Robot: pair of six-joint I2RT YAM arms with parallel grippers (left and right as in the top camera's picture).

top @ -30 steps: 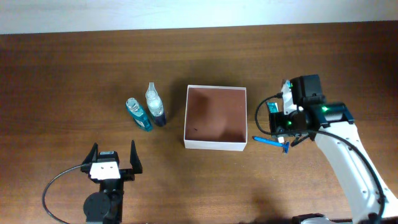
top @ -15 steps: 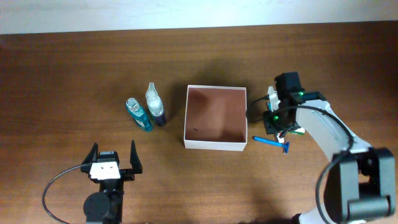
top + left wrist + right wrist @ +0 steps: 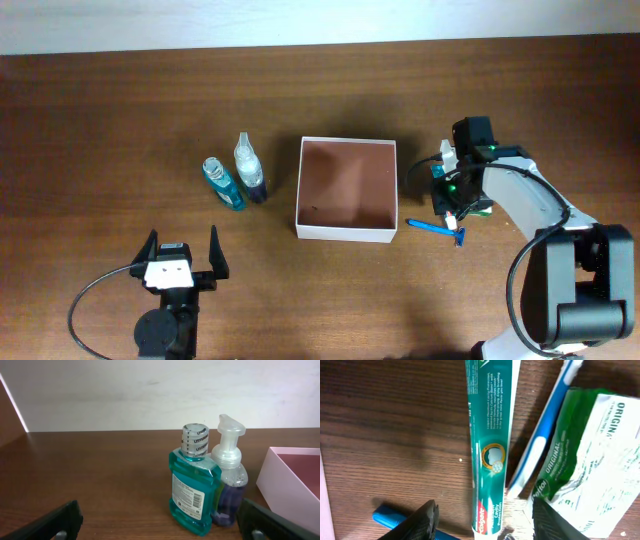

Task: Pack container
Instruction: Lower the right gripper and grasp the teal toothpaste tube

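Note:
The container, a shallow square box with white walls and a reddish-brown inside, stands mid-table with nothing in it. Its wall shows at the right of the left wrist view. My right gripper is open, low over a pile just right of the box. Its fingers straddle the end of a green toothpaste tube, beside a blue toothbrush and a green-and-white packet. My left gripper is open and empty at the front left, facing a teal mouthwash bottle and a foam pump bottle.
A blue razor lies by the box's front right corner and shows in the right wrist view. The two bottles stand left of the box. A pale wall runs along the table's far edge.
The right arm has turned and dropped closer over the pile beside the box. The left arm, bottles and box have not moved.

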